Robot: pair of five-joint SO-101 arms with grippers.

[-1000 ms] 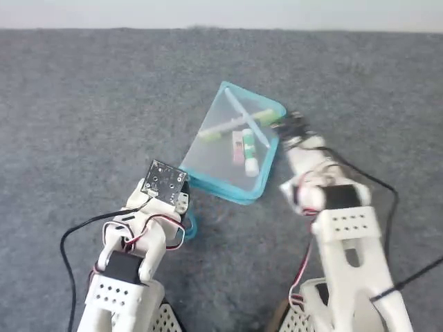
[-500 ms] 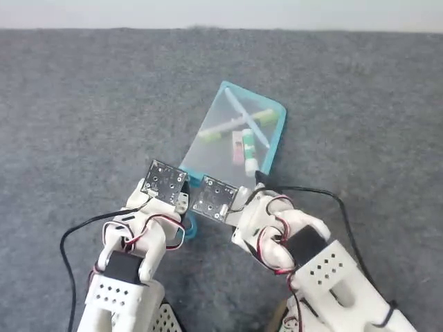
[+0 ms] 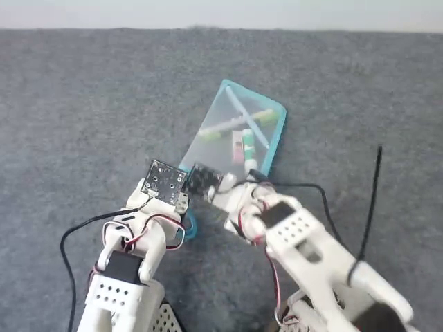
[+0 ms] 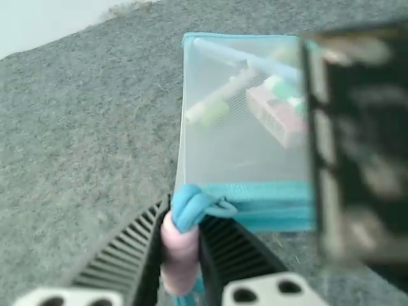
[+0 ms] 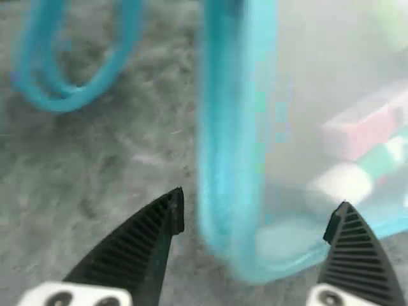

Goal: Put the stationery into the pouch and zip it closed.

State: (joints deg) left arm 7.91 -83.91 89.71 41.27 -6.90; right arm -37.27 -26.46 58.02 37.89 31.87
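The pouch [image 3: 221, 149] is pinched by its blue loop [image 4: 194, 207] in the left pincer [image 4: 182, 239], likely as an anchor; the right pincer [image 5: 258, 203], spread, straddles its zip edge [image 5: 229, 127], probably lining up to close it. It lies on the grey worktop [image 3: 83, 104], stationery [image 3: 238, 146] already inside

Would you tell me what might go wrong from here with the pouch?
1. The right gripper is open astride the teal edge of the pouch; closing there might just pinch fabric and bunch it up.
2. The left gripper grips only the blue loop, so a hard tug could drag the pouch sideways.
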